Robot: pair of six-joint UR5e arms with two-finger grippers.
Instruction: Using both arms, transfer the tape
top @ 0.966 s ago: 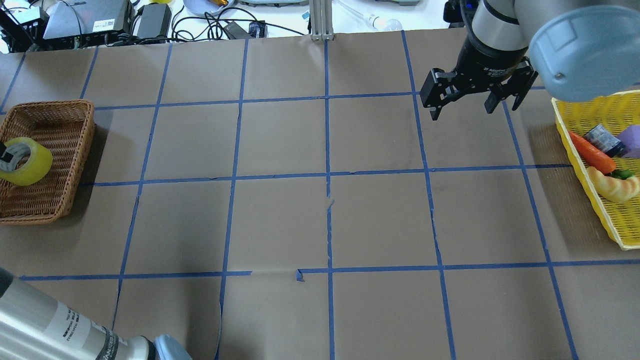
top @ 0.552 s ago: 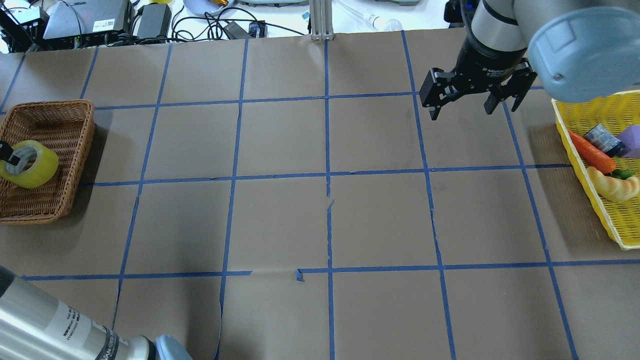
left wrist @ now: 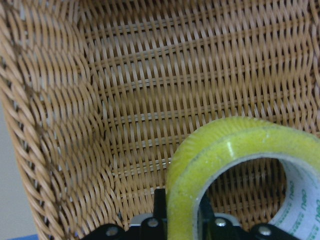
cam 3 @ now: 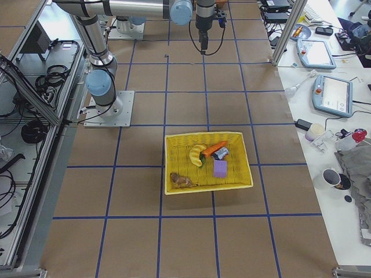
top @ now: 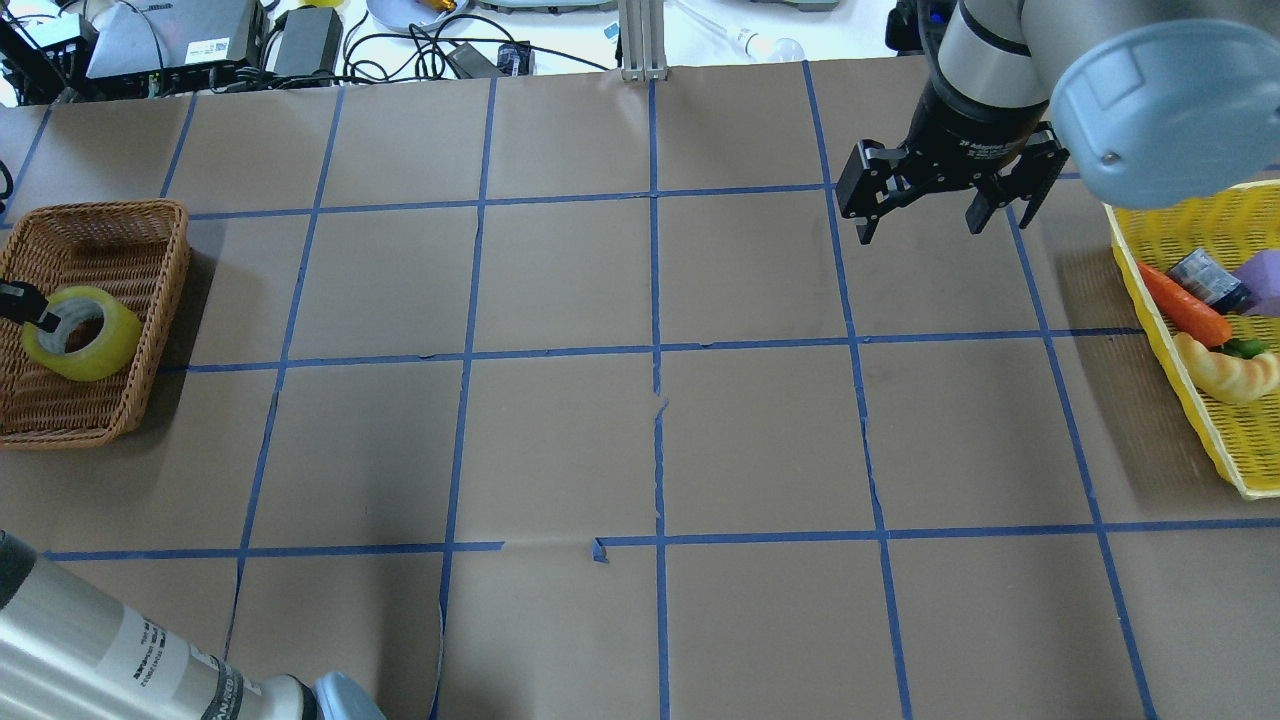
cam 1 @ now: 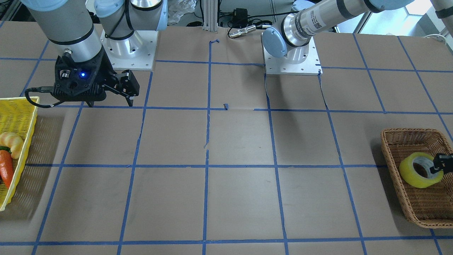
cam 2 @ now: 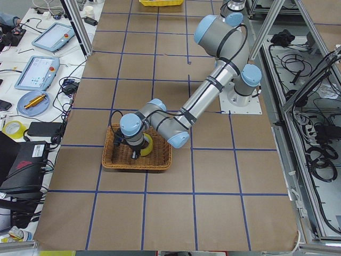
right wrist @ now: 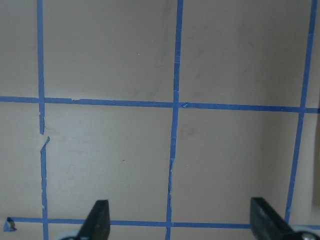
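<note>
Yellow tape [left wrist: 227,145], apparently within left gripper [left wrist: 181,212]

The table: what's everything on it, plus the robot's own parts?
table: one, brown with blue grid lines, under everything.
wicker basket: one, brown, robot's left end.
tape: one, yellow, inside wicker basket, pinched by left hand.
plastic basket: one, yellow, robot's right end.
toy carrot: one, orange, in plastic basket.
bread-like toy: one, pale yellow, in plastic basket.
block: one, purple, in plastic basket.
left hand: one, black, shut on tape.
right hand: one, black, open, above the table.
</note>
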